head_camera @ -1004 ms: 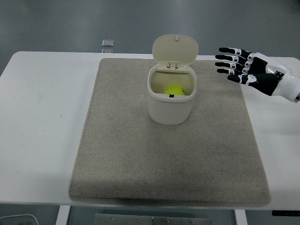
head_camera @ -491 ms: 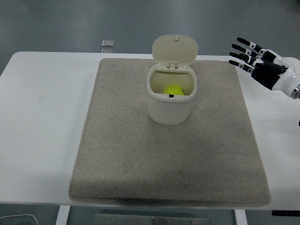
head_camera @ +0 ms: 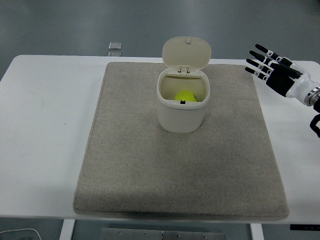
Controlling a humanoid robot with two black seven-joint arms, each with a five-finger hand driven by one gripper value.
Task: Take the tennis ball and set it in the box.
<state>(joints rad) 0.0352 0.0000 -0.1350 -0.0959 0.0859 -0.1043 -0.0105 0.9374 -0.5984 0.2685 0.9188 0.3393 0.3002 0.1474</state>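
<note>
Tennis ball (head_camera: 186, 95) sits down inside the box (head_camera: 182, 105), bright yellow-green against the cream wall, so by the look of it the placing is done. Sweeping from the left: bare white desk (head_camera: 45, 130), no left arm anywhere in view, then the grey mat (head_camera: 150, 170) spread across the middle, with a small silvery object (head_camera: 115, 46) at the far edge beyond it. On the mat stands the box, its hinged lid (head_camera: 186, 52) tipped up and back, wide open. Off to the right, the right hand (head_camera: 274, 70) hangs above the desk's far right corner, well apart from the box, fingers (head_camera: 256, 62) spread wide and holding nothing. What could still spoil it? I'd say a careless swing back toward the middle could clip that upright lid or nudge the light box across the mat.
</note>
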